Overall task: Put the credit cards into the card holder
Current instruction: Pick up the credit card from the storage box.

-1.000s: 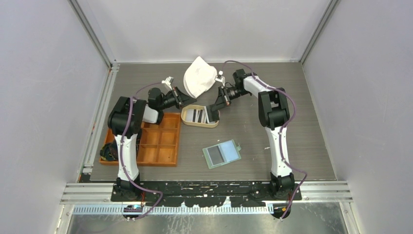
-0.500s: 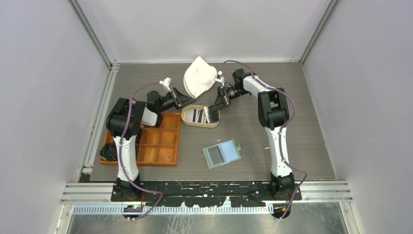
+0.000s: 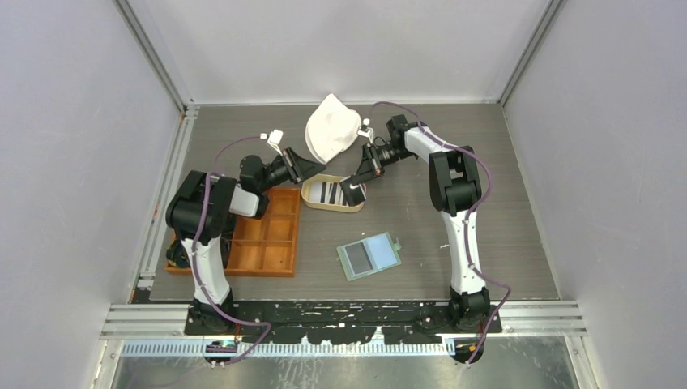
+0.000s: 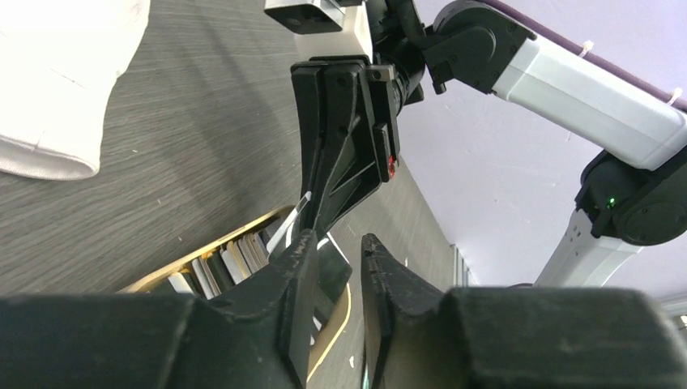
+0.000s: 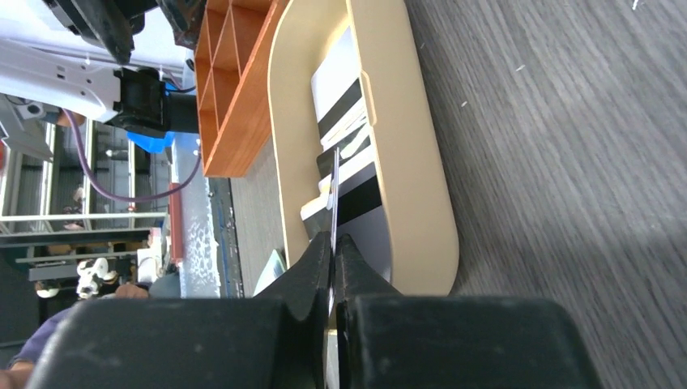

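The right jaws, shut on a black credit card (image 3: 352,192), have tipped it up from the tan tray (image 3: 317,201), ready for the open card holder (image 3: 369,254) lying well apart; the left jaws hang slightly parted, empty.

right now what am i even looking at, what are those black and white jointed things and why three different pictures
Those are two robot limbs, the left arm and the right arm, bolted to the near edge of a table. The wide picture looks down from above and behind them. The other two come from a small camera on each wrist, so you see each arm's own pincer up close. On the table lie an orange tray with compartments, a tan oval tray holding a row of cards, a white cloth and an open green card holder. The right pincer is shut on one card, held edge-on at the tan tray. The left pincer is open, holds nothing and points at the right one.
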You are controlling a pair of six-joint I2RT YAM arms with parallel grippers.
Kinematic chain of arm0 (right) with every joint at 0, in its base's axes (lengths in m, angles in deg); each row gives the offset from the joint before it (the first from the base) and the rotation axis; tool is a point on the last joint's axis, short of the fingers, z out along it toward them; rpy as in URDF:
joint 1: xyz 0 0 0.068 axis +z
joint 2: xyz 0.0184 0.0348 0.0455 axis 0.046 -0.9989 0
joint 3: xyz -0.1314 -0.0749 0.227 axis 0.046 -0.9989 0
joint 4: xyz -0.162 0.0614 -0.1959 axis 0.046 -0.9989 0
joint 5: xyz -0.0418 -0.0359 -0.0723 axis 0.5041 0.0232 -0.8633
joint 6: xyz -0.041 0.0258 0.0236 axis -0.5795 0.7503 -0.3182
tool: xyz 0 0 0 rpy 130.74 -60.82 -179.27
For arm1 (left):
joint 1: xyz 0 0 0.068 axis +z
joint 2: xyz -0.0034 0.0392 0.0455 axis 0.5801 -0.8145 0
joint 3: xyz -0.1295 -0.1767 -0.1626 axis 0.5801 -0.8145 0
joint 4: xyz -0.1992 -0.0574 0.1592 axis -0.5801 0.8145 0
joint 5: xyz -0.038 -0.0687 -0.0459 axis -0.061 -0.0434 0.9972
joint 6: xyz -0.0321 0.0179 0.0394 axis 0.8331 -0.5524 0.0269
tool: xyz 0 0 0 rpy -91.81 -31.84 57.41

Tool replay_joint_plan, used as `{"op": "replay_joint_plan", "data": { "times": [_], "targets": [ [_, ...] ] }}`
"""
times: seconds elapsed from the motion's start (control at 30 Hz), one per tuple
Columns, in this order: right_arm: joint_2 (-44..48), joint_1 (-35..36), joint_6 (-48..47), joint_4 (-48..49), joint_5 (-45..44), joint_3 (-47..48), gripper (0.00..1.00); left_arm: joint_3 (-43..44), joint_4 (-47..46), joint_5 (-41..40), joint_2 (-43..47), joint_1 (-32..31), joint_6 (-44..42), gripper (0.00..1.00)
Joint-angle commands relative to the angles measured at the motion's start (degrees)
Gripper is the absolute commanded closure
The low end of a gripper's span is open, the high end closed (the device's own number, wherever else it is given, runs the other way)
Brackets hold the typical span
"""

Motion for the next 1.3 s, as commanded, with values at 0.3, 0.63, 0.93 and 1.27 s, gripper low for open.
{"op": "replay_joint_plan", "data": {
  "times": [0.3,0.63,0.93,1.27],
  "targets": [
    [8.76,1.81,21.71,19.66,-4.65,-5.64,0.84,-3.95,-1.04,-5.32,6.01,-3.26,-7.41,0.61],
    [8.20,4.28,30.04,21.59,-10.01,-5.32,0.90,-6.38,4.71,-10.32,9.95,-4.32,-11.50,0.65],
    [10.68,4.58,27.52,19.33,-15.68,-4.46,0.97,-7.02,4.93,-10.89,10.47,-4.44,-11.51,0.68],
    [18.20,3.01,22.51,16.55,-15.78,-4.50,0.99,-9.14,3.66,-11.99,13.41,-4.44,-12.04,0.64]
  ]
}}
